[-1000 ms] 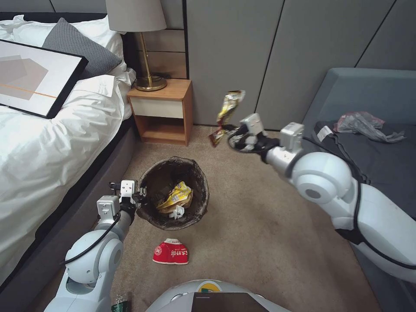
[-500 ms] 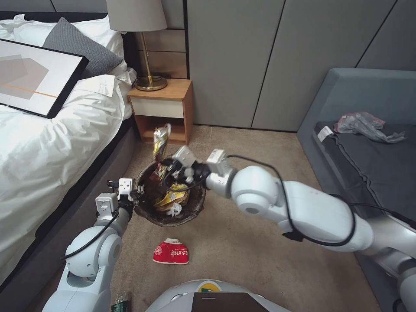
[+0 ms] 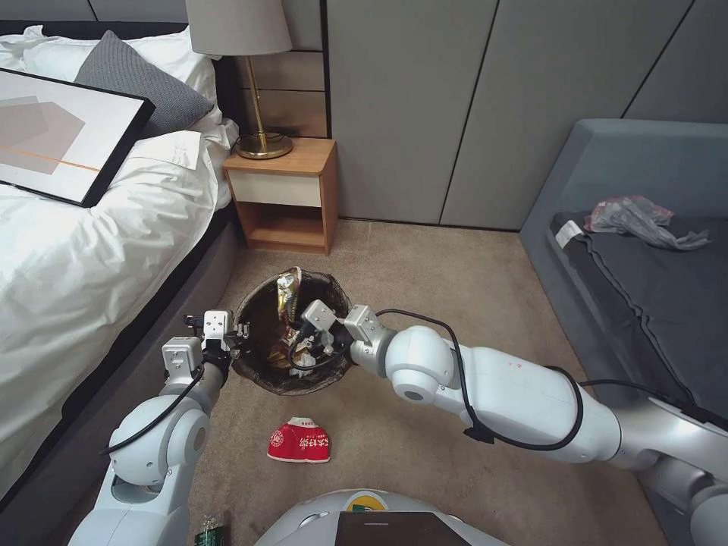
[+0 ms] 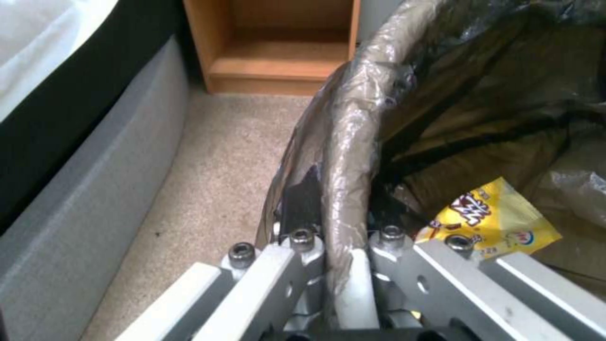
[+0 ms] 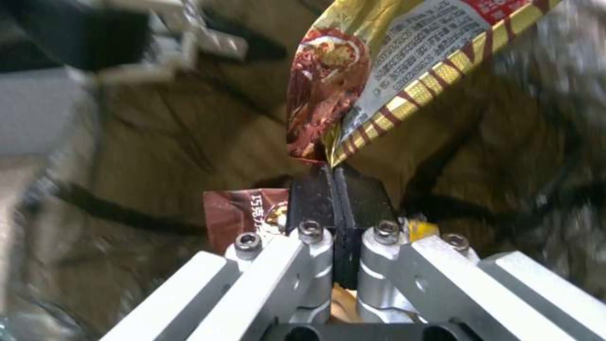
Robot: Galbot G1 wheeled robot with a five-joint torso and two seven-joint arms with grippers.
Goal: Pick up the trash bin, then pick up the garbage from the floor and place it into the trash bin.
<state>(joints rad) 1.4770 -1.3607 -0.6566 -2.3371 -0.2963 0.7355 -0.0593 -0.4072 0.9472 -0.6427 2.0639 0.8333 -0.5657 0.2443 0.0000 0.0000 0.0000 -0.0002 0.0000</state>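
The trash bin point(image 3: 262, 371), lined with a dark bag, hangs just above the carpet beside the bed. My left gripper point(image 3: 239, 331) is shut on its rim point(image 4: 344, 156), one finger inside and one outside. My right gripper point(image 3: 294, 339) reaches over the bin's mouth and is shut on a gold-and-brown snack wrapper point(image 3: 287, 292), which stands up inside the bin point(image 5: 378, 61). A yellow wrapper point(image 4: 489, 220) lies in the bin. A crushed red-and-white noodle bowl point(image 3: 299, 441) lies on the floor in front of the bin. A green-labelled bottle point(image 3: 210, 531) shows at the bottom edge.
The bed point(image 3: 68, 250) with a framed picture runs along the left. A wooden nightstand point(image 3: 284, 193) with a lamp stands behind the bin. A grey sofa point(image 3: 644, 250) holding a crumpled bag is at the right. Open carpet lies between.
My right arm swung left and down from mid-air near the wall, carrying the wrapper over and into the bin's mouth. The left arm and bin stayed almost still.
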